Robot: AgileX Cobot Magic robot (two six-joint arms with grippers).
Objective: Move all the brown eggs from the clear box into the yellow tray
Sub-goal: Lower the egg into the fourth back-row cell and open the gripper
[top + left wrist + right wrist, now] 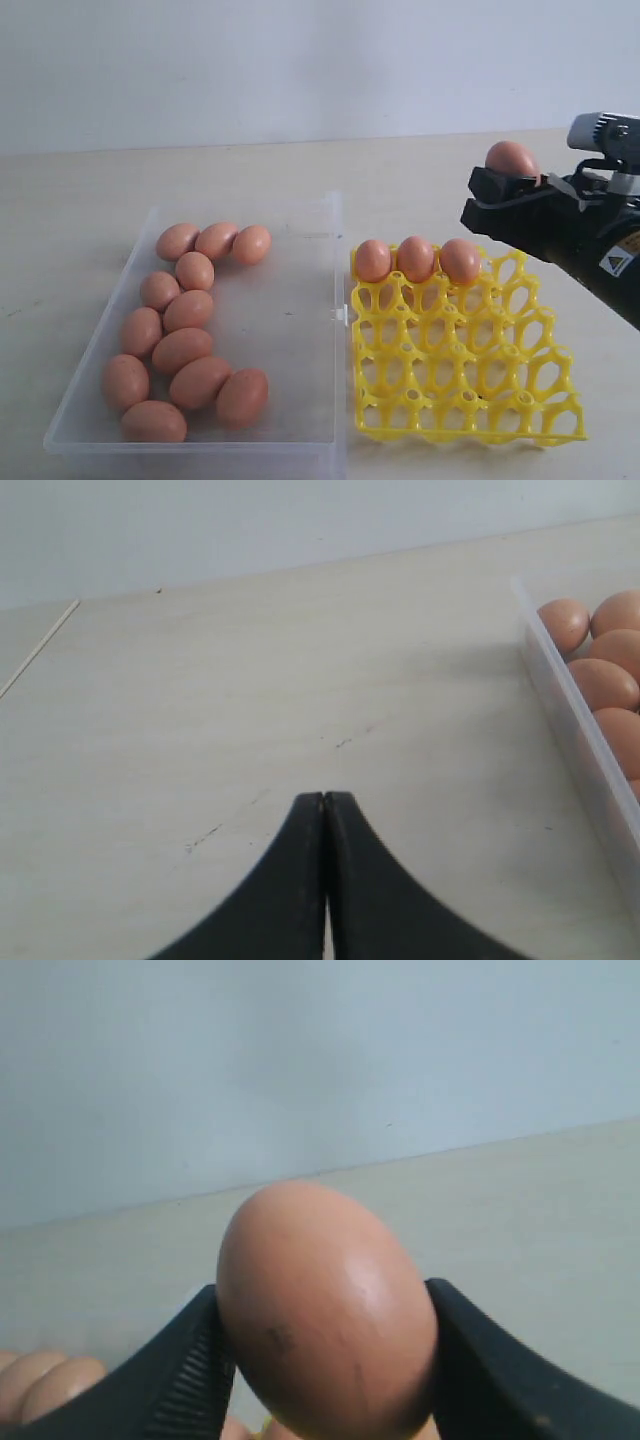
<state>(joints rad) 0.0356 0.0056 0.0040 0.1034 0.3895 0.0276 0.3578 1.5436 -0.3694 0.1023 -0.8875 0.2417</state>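
Your left gripper (323, 802): jaws pressed together, nothing between them.
Your right gripper (503, 181): raised, clamping one brown egg (511, 157).

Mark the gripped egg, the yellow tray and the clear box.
gripped egg (325, 1310), right wrist view, middle of the shell.
yellow tray (470, 433), exterior view, rim nearest the camera.
clear box (285, 330), exterior view, bare floor.

I see a matte black right arm (585, 240) carrying a grey camera housing (605, 130) and a triangular warning label (618, 260). The left claw (325, 805) and right claw (325, 1350) are black; the right pads (200, 1385) are ribbed.
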